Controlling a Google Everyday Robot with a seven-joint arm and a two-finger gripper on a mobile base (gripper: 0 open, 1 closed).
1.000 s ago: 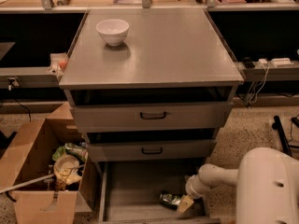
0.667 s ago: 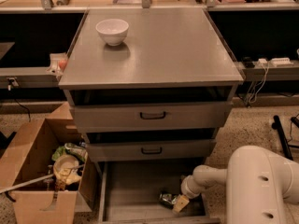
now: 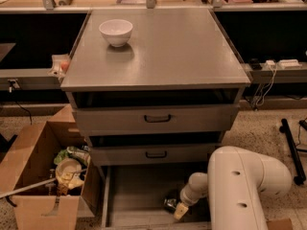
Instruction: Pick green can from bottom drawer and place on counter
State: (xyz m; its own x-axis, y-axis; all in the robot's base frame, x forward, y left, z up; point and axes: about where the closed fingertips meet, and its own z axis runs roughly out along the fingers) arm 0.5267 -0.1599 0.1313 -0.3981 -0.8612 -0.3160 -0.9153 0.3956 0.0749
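Bottom drawer [image 3: 136, 195]: pulled out, floor bare across its left and middle.

Can [image 3: 170, 204]: lies in the bottom drawer, right of centre and towards the front. It looks to be on its side, dark and shiny; its markings cannot be read.

Gripper [image 3: 178, 210]: down inside the bottom drawer, right against the can's right side. One pale yellowish tip shows just below and right of the can. Whether the gripper has closed on the can is not readable from this view.

Arm [image 3: 244, 186]: a bulky white link fills the lower right; a slimmer white wrist segment runs from it leftwards down to the gripper.

Counter [image 3: 168, 56]: grey slab above the drawer stack. A white bowl [image 3: 116, 31] stands upright near its back left corner, well apart from the can.

Top drawer [image 3: 156, 120] and middle drawer [image 3: 156, 154]: grey fronts with dark handles, a dark gap above each.

Cardboard box [image 3: 29, 162]: on the floor left of the stack, flaps up, holding mixed clutter; a thin rod sticks out of it towards the left.

Wooden shelf [image 3: 96, 0]: runs along the back, behind the counter.
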